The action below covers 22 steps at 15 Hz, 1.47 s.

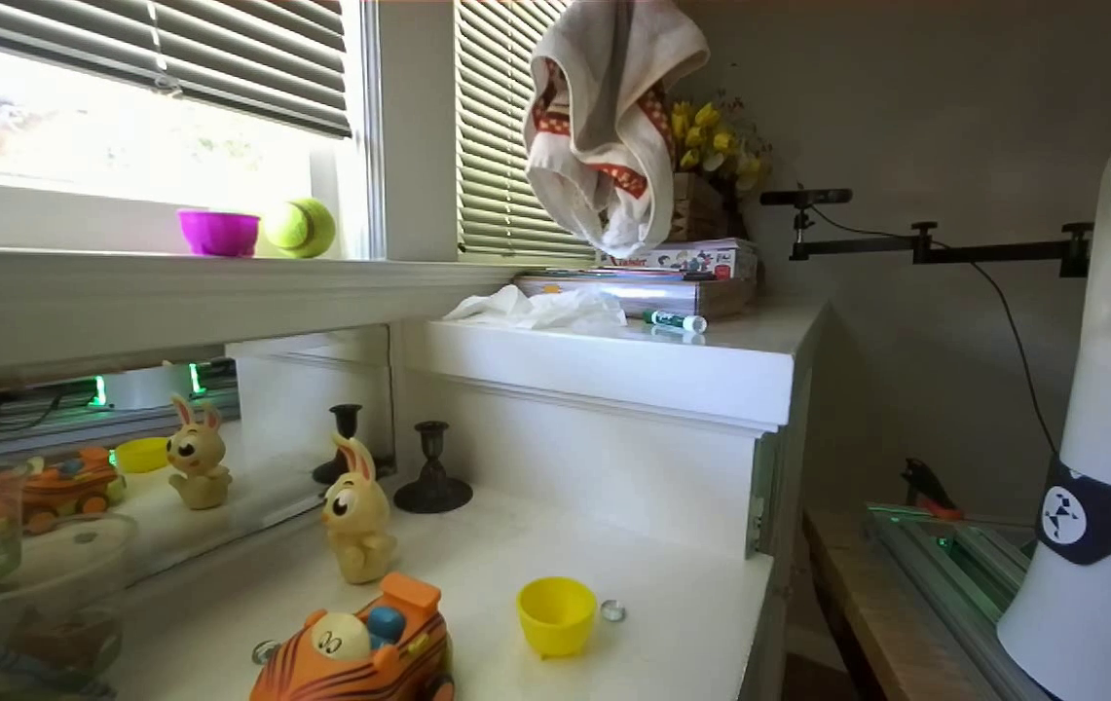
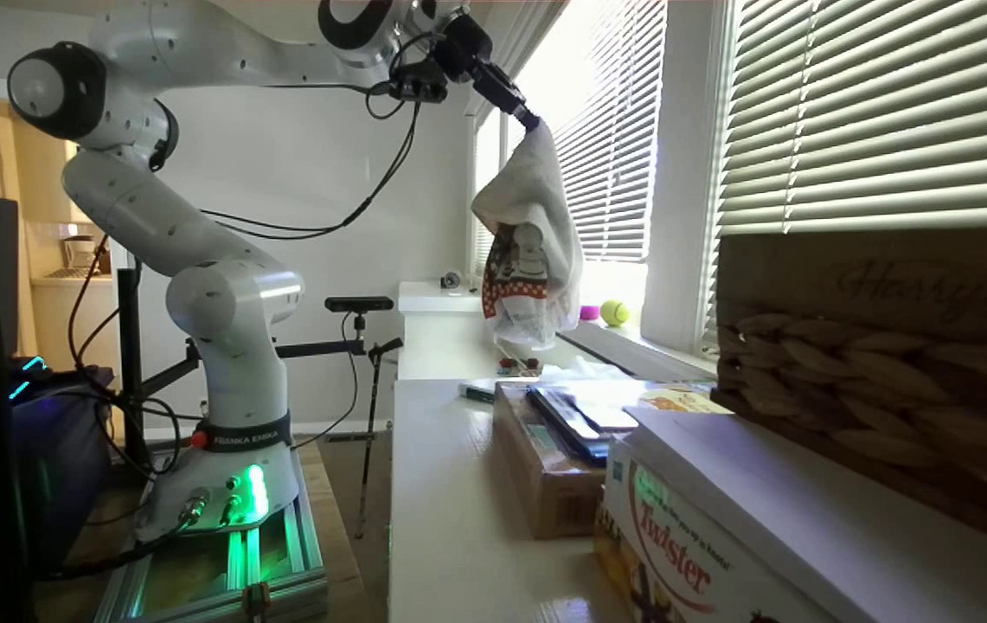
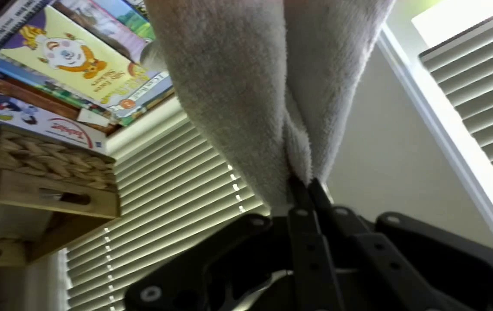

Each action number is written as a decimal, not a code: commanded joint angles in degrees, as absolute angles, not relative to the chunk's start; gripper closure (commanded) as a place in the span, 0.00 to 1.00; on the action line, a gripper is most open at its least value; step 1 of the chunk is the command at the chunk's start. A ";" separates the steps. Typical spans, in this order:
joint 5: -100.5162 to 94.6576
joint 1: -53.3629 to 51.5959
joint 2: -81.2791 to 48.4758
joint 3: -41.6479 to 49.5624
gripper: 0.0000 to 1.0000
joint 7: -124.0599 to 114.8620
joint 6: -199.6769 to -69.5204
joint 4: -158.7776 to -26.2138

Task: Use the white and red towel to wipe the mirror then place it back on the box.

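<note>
My gripper (image 2: 531,119) is shut on the top of the white and red towel (image 2: 536,216), which hangs high above the white ledge. The towel also shows in an exterior view (image 1: 628,107), where the gripper is out of frame. In the wrist view the closed fingertips (image 3: 309,183) pinch the towel (image 3: 229,86). The mirror (image 1: 277,428) is low at the left, reflecting toys. On the ledge lie a brown carton (image 2: 545,493) with books on it and a white Twister box (image 2: 692,536). I cannot tell which is the task's box.
A crumpled white cloth (image 1: 555,310) and green marker (image 1: 677,320) lie on the ledge. A woven basket (image 2: 874,363) stands behind. A rabbit toy (image 1: 358,526), orange car (image 1: 370,643), yellow cup (image 1: 556,618) and dark candlestick (image 1: 432,477) stand before the mirror. A purple cup (image 1: 219,234) and tennis ball (image 1: 300,228) sit on the sill.
</note>
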<state>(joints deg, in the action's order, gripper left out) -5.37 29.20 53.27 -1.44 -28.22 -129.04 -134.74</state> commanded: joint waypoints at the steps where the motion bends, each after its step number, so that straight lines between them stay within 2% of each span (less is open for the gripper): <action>1: -9.69 34.65 55.26 0.08 0.99 -31.52 -129.34 -135.91; 7: -11.29 42.13 52.23 4.01 0.99 -30.04 -131.45 -135.02; 12: -11.05 46.50 47.64 7.66 0.99 -27.16 -141.01 -136.38; 22: -7.41 43.66 32.55 10.57 0.99 -18.05 -161.36 -138.07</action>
